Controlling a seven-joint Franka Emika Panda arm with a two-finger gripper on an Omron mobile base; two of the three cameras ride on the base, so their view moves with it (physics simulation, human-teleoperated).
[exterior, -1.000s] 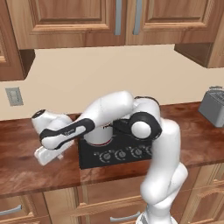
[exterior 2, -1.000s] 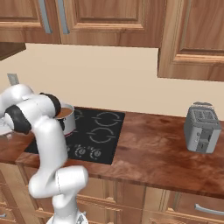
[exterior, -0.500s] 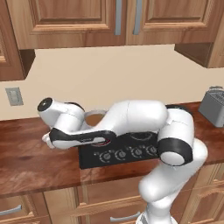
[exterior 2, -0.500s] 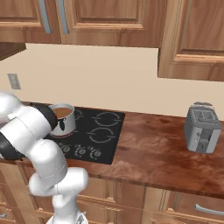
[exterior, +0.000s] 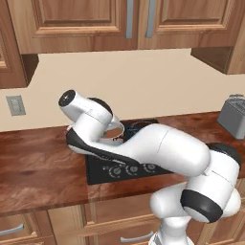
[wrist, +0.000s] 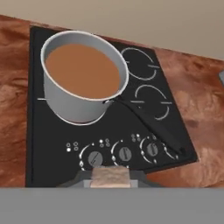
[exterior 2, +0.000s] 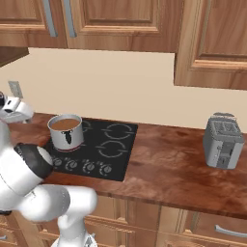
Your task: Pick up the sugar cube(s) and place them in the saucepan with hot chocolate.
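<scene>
The saucepan (wrist: 83,81) is a silver steel pot full of brown liquid on the stove's front left burner, its dark handle (wrist: 151,127) pointing toward the knobs. It also stands in the right base view as the saucepan (exterior 2: 66,131), and its rim (exterior: 116,134) peeks out behind my arm in the left base view. My gripper (wrist: 110,179) hangs above the stove's knob row, short of the pot, shut on a small off-white sugar cube (wrist: 110,173) held between the dark fingertips (wrist: 80,178). The white hand (exterior 2: 15,108) sits left of the pot.
A black stove (exterior 2: 103,144) with a row of knobs (wrist: 124,153) is set into the brown counter (exterior 2: 173,169). A grey toaster (exterior 2: 223,141) stands at the right, and wooden cabinets hang above. A wall outlet (exterior: 15,105) is at the left.
My hand has risen from the counter left of the stove and swung right and up toward the saucepan. The arm's elbow has swept across in front of the stove.
</scene>
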